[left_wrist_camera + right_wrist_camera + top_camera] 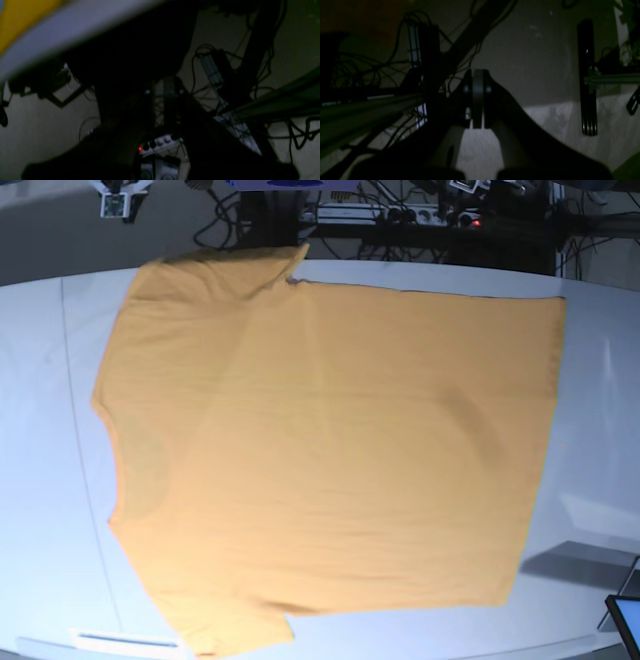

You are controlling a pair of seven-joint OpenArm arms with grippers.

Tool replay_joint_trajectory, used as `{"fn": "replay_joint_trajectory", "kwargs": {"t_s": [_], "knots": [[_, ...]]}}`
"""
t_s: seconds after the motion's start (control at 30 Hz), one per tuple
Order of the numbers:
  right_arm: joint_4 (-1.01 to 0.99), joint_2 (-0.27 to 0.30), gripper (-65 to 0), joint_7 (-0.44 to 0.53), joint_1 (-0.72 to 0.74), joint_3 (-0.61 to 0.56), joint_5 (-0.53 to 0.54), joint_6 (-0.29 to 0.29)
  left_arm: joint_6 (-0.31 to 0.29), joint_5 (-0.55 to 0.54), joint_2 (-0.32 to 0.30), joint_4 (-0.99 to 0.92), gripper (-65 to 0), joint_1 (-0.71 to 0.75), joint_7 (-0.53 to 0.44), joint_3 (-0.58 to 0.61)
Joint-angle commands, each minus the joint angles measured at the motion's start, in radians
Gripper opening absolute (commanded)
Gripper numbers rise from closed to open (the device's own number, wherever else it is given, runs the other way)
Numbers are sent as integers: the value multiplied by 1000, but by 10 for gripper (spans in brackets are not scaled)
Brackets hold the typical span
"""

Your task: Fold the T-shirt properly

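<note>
The orange-yellow T-shirt (330, 450) lies spread flat on the white table (40, 380), sleeves toward the left and hem toward the right. Both grippers show at the top edge of the base view. Both wrist cameras look into the dark space beside and below the table. In the left wrist view a blurred patch of the T-shirt (15, 20) and the table edge (75, 27) fill the top left corner. My left gripper (161, 100) is a dark shape with its fingers close together and nothing seen between them. My right gripper (478, 100) is shut, fingers pressed together, holding nothing.
Cables and a power strip (155, 145) with a red light lie on the floor below. Black frame posts (586, 80) stand near the right arm. A dark screen corner (625, 620) sits at the table's lower right, and a white strip (125, 640) at the lower left edge.
</note>
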Motion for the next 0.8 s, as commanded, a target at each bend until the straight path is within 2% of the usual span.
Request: {"fn": "replay_joint_trajectory", "kwargs": {"t_s": [0.0, 0.37, 0.57, 0.77], "knots": [[17, 6, -650, 20, -22, 4, -3, -2, 8, 0, 0, 13, -583, 18, -21, -4], [152, 3, -650, 15, -6, 95, -3, -2, 8, -3, 2, 134, -583, 34, -20, -26], [176, 3, -650, -87, 47, 99, -3, 0, 8, -2, 29, 196, -583, 35, -18, -98], [193, 5, -650, -92, 67, 99, -3, 0, 8, -2, 46, 214, -583, 31, -15, -136]]}}
